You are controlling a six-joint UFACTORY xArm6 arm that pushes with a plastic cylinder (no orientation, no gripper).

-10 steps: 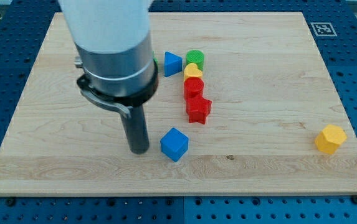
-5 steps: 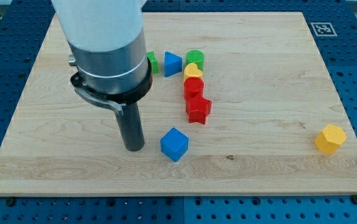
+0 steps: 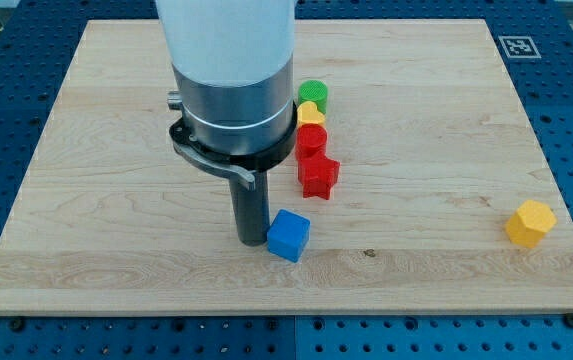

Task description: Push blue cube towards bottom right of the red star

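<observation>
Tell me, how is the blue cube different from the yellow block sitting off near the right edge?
The blue cube is blue with square faces; the yellow block is yellow with more angled, many-sided faces. The blue cube lies near the board's middle with my tip right against its left side, while the yellow block stands alone by the view's right edge. The blue cube has the red star close above it; the yellow block has no neighbours. Both rest on the wooden board.
</observation>
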